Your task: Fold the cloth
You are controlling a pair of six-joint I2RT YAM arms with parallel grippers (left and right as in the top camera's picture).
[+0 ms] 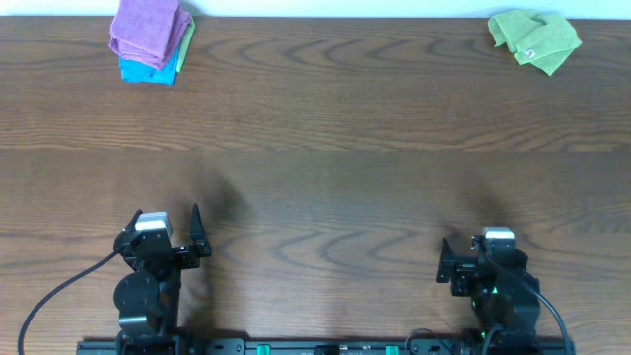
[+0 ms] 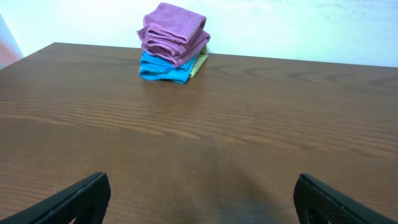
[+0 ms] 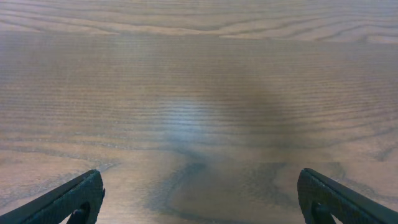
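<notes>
My left claw and right claw both stand parted and empty at the near edge of the counter, while the cloth lies crumpled in the far right corner (well apart from either). At that reach, I judge my right claw could pinch only a bunched top layer, dragging the heap instead of spreading it flat.

The cloth, lime-green, lies crumpled far right.

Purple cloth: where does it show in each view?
Overhead: purple cloth in the top left corner.
Left wrist: purple cloth in the upper middle, a little left of centre.
Right wrist: not in it.
Shared landmark: blue cloth lying directly beneath it.
</notes>
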